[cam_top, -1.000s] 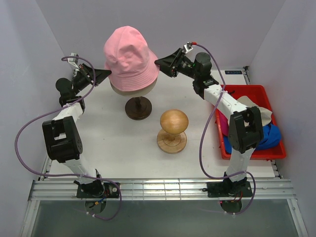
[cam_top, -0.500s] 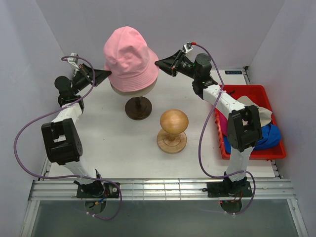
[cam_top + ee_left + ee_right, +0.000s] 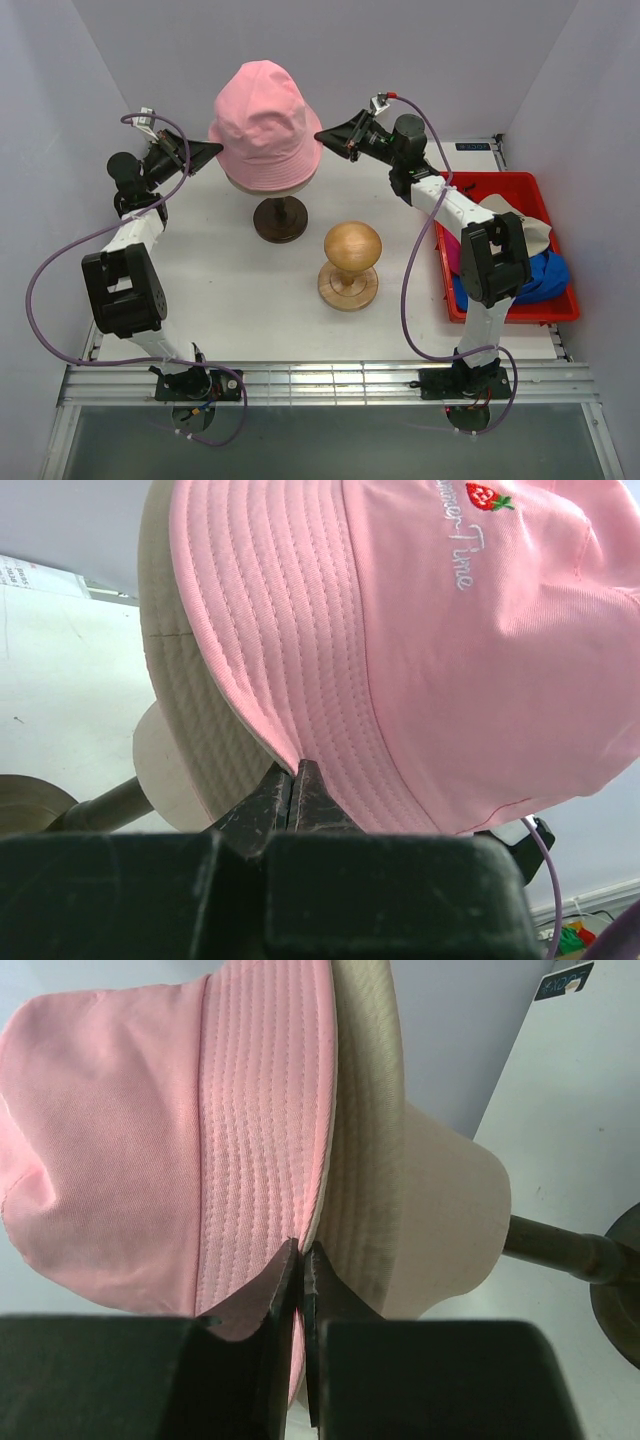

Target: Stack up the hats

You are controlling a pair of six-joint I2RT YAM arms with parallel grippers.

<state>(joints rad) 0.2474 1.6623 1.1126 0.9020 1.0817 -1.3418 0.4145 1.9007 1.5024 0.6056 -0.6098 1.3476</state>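
Pinches the light pink bucket hat [image 3: 265,115] by its brim from both sides: left tool [image 3: 295,775] and right tool [image 3: 303,1255] closed tight on the fabric (fingers fully together). Sits over the beige bucket hat [image 3: 365,1130] on the head form [image 3: 440,1210], above the desk [image 3: 220,280].

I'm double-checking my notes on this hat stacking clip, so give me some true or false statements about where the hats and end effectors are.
1. The pink bucket hat sits over a beige bucket hat. True.
2. The blue cap lies on the table. False: the blue cap is in the red bin.
3. The left end effector and right end effector are both shut on the pink bucket hat's brim. True.
4. The round wooden stand wears a hat. False: it is bare.
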